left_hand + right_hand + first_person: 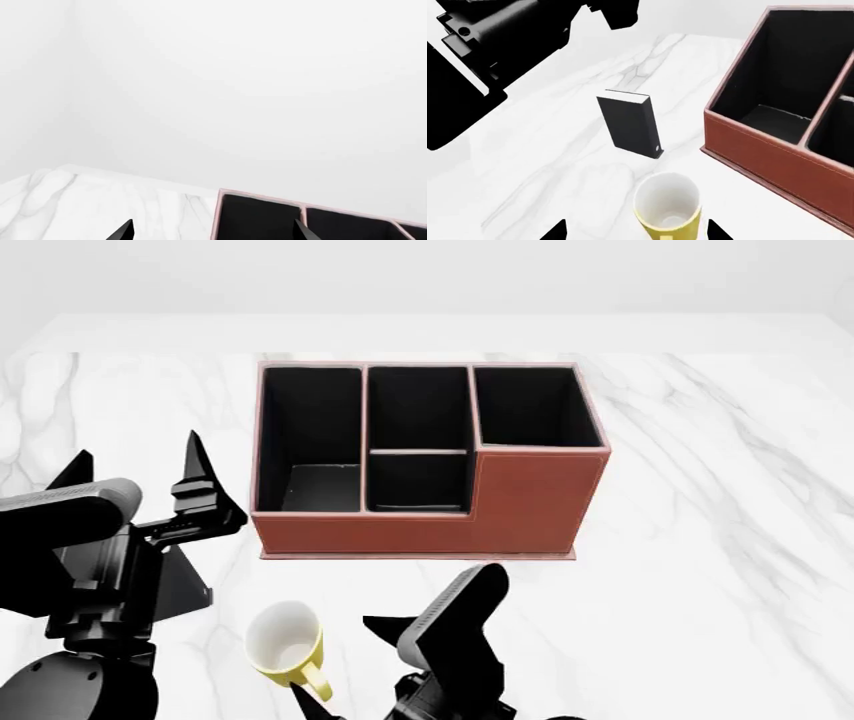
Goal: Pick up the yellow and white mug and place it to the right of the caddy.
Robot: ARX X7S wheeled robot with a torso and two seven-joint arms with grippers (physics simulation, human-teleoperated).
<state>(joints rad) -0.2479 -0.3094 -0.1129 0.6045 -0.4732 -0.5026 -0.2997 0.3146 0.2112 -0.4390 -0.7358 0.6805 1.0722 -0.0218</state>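
The yellow and white mug (284,643) stands upright on the marble table, in front of the caddy's left end, with its handle toward me. The reddish-brown caddy (521,500) with black-lined compartments sits mid-table. My right gripper (336,660) is open beside the mug. In the right wrist view the mug (668,207) stands between the two spread fingertips of the right gripper (636,231), nearer one of them and untouched. My left gripper (138,450) hovers open and empty left of the caddy. In its wrist view the left gripper (213,232) looks over the caddy's rim (260,196).
A small black upright block (630,125) stands on the table (547,165) beyond the mug, left of the caddy (760,150); in the head view my left arm (94,570) mostly covers it. Bare marble (721,540) stretches right of the caddy.
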